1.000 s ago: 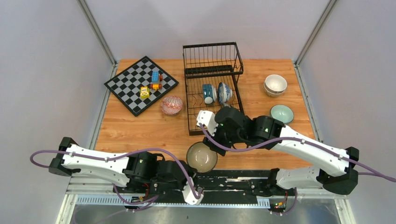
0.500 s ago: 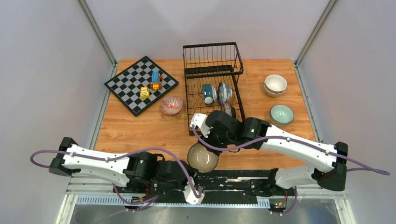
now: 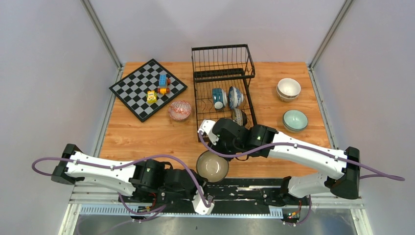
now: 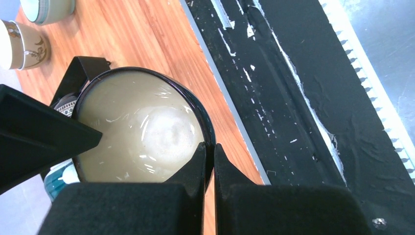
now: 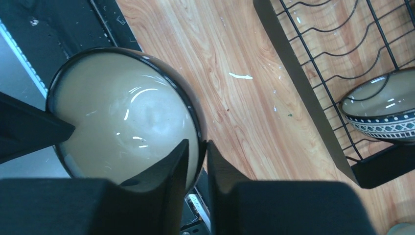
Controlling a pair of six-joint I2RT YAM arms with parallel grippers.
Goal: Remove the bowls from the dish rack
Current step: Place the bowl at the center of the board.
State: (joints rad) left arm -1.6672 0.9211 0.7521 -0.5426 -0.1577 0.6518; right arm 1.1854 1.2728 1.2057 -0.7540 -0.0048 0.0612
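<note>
A brown bowl (image 3: 212,166) with a cream inside is held above the near edge of the tabletop (image 3: 147,139), just in front of the dish rack (image 3: 223,73); it hangs clear of the wood. Both sets of fingers pinch its rim. The left fingers (image 4: 195,164) are shut tight with one inside and one outside the rim. The right fingers (image 5: 176,159) are narrow, astride the rim on the opposite side. The right arm (image 3: 298,149) reaches across from the right and covers the rack's near end in the top view. Three bowls stand in the rack: a teal bowl (image 3: 219,98) and a blue-white patterned bowl (image 3: 235,97) side by side, and a dark patterned bowl (image 3: 238,116) nearer, just beside the right arm's wrist. A red-pink patterned bowl (image 3: 179,110) sits on the wood left of the rack, near the chessboard (image 3: 134,93) that carries toy blocks (image 3: 159,88). Well to the right are stacked cream bowls (image 3: 288,89) and a mint bowl (image 3: 295,120).
</note>
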